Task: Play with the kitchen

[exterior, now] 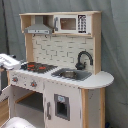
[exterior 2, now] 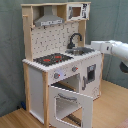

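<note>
- At the centre of both exterior views you have the kitchen (exterior: 62, 75) (exterior 2: 60, 65), pale wood with white panels, standing upright on a wooden floor (exterior 2: 112, 107) before a grey-green curtain (exterior: 115, 45).
- On its worktop, in the first exterior view: black hob (exterior: 37, 66) with red rings at 9 o'clock of the sink (exterior: 71, 74); black faucet (exterior: 83, 59) curves up just behind the sink, at about 1 o'clock of it.
- Above the hob you see the grey hood (exterior: 38, 27); beside it, at 3 o'clock, a microwave-like unit (exterior: 71, 23) on the top shelf.
- In the second exterior view the oven door (exterior 2: 70, 105) hangs open, swung outward towards the camera; the hob (exterior 2: 53, 59) sits above it, with knobs (exterior 2: 56, 76) on the front panel.
- The arm (exterior 2: 117, 49), white, enters from the second exterior view's right at 3 o'clock, near the sink end of the worktop.
- In the first exterior view the same white arm (exterior: 7, 61) shows at 9 o'clock, by the hob edge; whether it touches cannot be told.
- Jaws: you cannot tell whether they are apart or together.
</note>
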